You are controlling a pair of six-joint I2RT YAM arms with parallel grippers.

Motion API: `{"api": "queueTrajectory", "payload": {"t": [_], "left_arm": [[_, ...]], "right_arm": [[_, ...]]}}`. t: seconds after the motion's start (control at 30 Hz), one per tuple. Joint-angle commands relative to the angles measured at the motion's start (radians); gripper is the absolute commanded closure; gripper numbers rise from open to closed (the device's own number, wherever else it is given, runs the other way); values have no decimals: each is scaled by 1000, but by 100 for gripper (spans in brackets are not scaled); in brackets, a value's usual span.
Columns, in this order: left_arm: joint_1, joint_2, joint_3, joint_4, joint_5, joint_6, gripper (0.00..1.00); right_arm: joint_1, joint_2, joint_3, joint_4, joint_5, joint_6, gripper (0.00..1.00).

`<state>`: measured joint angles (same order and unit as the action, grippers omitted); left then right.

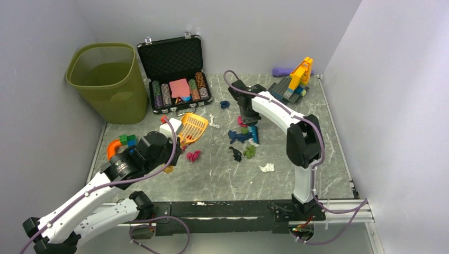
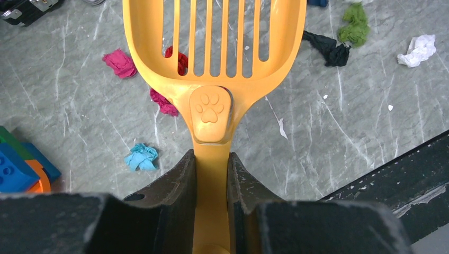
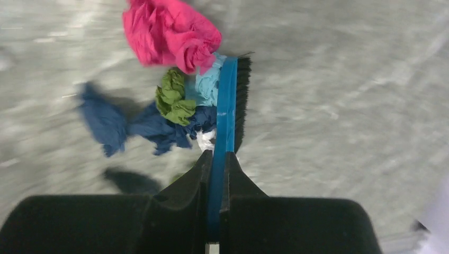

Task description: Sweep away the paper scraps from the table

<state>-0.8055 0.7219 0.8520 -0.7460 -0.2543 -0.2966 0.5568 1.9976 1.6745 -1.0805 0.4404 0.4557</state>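
My left gripper is shut on the handle of a yellow slotted scoop, held over the table. My right gripper is shut on a blue brush with black bristles. The brush edge is against a bunch of paper scraps: pink, green, dark blue. More scraps lie mid-table: pink, black, green, white. A light blue scrap lies near the scoop's handle.
A green mesh bin stands in the table's back left corner. An open black case of poker chips is at the back. Toy bricks stand at the back right and left edge. A metal rail runs along the front.
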Motion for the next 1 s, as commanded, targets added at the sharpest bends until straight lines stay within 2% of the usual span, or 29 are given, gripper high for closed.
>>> {"api": "queueTrajectory", "payload": {"t": [0.0, 0.17, 0.33, 0.37, 0.5, 0.67, 0.8, 0.9, 0.97], "left_arm": [[4, -19, -3, 31, -29, 15, 100], [3, -44, -23, 42, -24, 13, 100], [4, -63, -35, 52, -21, 20, 100], [4, -67, -39, 55, -21, 22, 100], [4, -73, -45, 64, -13, 23, 100], [4, -67, -47, 65, -2, 24, 100], [4, -62, -48, 63, 0, 23, 100], [3, -65, -50, 65, -1, 25, 100], [4, -66, -51, 64, -4, 24, 100]], "right_arm": [[11, -139, 61, 173, -351, 22, 100], [11, -293, 28, 96, -276, 31, 100], [11, -438, -74, -88, -8, 92, 100], [13, -463, -104, -176, 108, 168, 100], [24, -467, -155, -409, 270, 386, 100], [49, -487, -324, -420, 240, 492, 100], [101, -449, -398, -419, 215, 555, 100], [165, -342, -367, -417, 172, 583, 100], [217, -263, -297, -382, 87, 575, 100]]}}
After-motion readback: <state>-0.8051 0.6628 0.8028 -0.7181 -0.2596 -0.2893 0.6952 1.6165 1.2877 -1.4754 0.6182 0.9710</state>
